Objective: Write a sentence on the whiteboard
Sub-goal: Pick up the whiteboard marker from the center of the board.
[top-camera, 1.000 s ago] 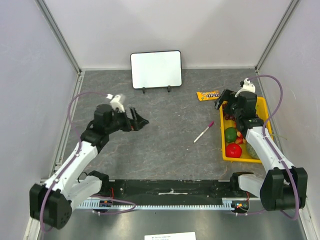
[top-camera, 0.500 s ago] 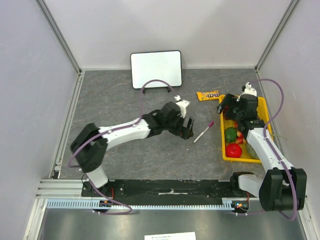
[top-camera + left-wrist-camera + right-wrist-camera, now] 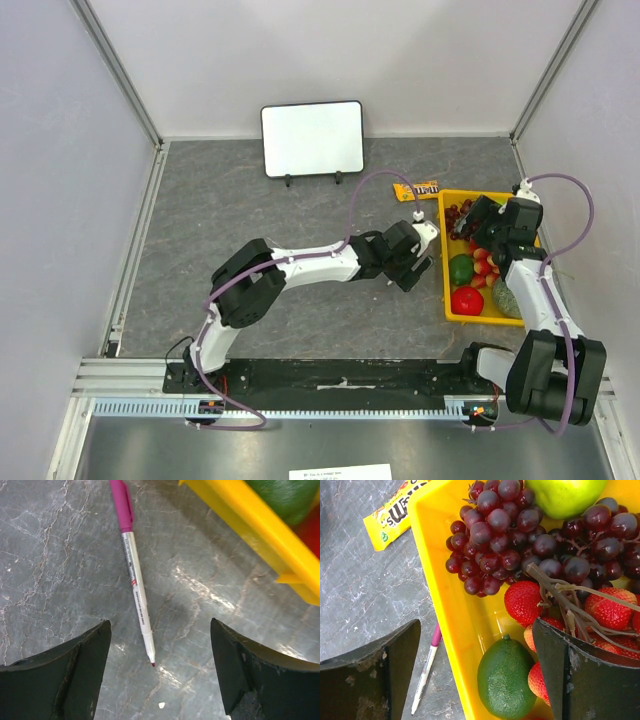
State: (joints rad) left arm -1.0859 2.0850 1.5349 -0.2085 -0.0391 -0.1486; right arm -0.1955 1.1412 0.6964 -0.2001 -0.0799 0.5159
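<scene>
The whiteboard (image 3: 312, 139) stands upright on its two black feet at the back of the table. Its face is blank and no sentence shows on it. A marker (image 3: 136, 580) with a white barrel and a pink end lies flat on the grey table, its bare red tip pointing toward my left gripper (image 3: 160, 630). That gripper is open, hovering low over the marker's tip end and touching nothing. In the top view the left gripper (image 3: 412, 268) covers the marker. My right gripper (image 3: 476, 630) is open above the yellow tray's left wall, with the marker (image 3: 427, 672) lying beside that wall.
The yellow tray (image 3: 447, 300) at the right holds dark grapes (image 3: 505, 535), strawberries (image 3: 522, 602), a lime (image 3: 505, 680) and a green apple (image 3: 565, 495). A yellow candy packet (image 3: 416, 189) lies on the table to the left of the tray, by its back left corner.
My left arm has swung from the left side across the table to the marker, and its jaws have narrowed slightly. The right gripper has shifted rightward over the tray.
</scene>
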